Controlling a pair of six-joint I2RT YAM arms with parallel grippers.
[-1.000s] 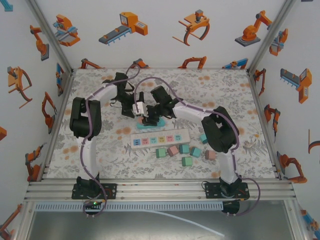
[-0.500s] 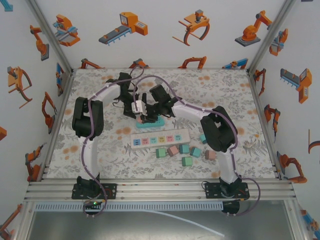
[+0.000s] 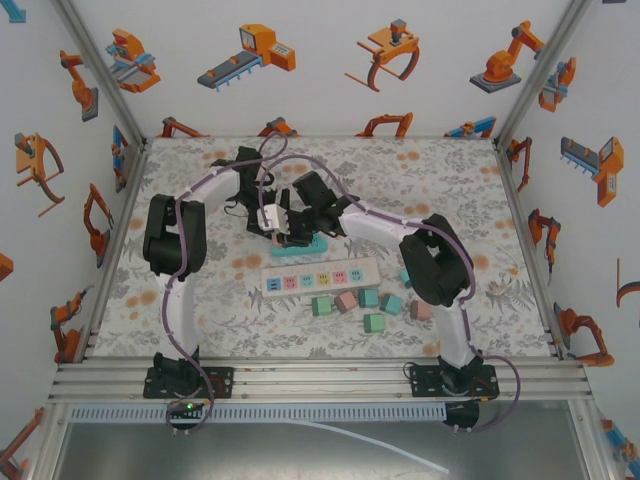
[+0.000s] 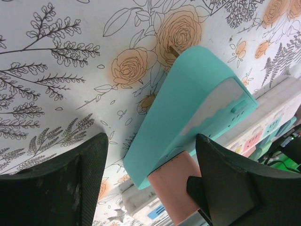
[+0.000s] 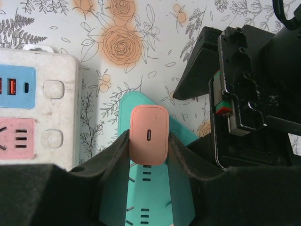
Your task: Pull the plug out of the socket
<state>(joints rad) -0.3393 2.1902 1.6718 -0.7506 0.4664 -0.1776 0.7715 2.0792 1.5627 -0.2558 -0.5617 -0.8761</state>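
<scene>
I'm clenching my right hand [image 5: 149,139] on the pink plug [image 5: 148,127], which is sitting in the teal socket [image 5: 123,109], lower middle of the right wrist view. My left hand [image 4: 150,146] is hanging released, straddling that socket on the counter [image 4: 56,28].

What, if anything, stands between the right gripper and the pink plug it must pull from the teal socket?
Nothing visible does. The right gripper is shut on the pink plug, a finger pressed against each side. The left gripper straddles the teal socket, jaws apart.
</scene>
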